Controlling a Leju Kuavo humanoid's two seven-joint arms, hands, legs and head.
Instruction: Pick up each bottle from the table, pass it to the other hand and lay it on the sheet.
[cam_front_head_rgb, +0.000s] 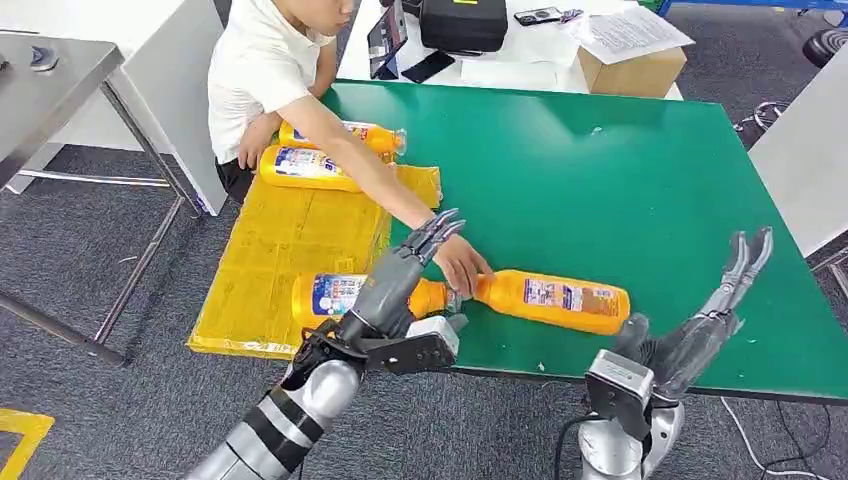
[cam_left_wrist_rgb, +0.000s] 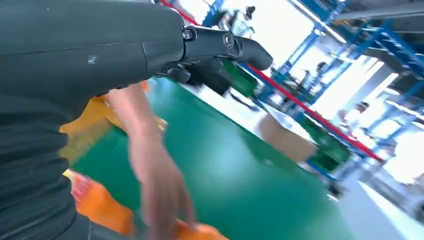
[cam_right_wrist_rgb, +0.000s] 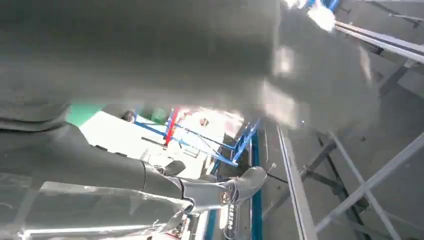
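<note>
A person's arm (cam_front_head_rgb: 375, 178) reaches across the sheet (cam_front_head_rgb: 290, 250) to the near bottle (cam_front_head_rgb: 555, 298) — green table (cam_front_head_rgb: 620, 180) beyond lies bare.

you've got a green counter (cam_front_head_rgb: 620, 190) with one orange bottle (cam_front_head_rgb: 560, 298) lying on its side near the near edge, its cap end under a person's hand (cam_front_head_rgb: 462, 265). on the left end of the counter, a yellow sheet (cam_front_head_rgb: 290, 240) is spread flat. three more orange bottles lie on it: two (cam_front_head_rgb: 310, 167) side by side at the far end, one (cam_front_head_rgb: 335, 295) at the near end.
</note>
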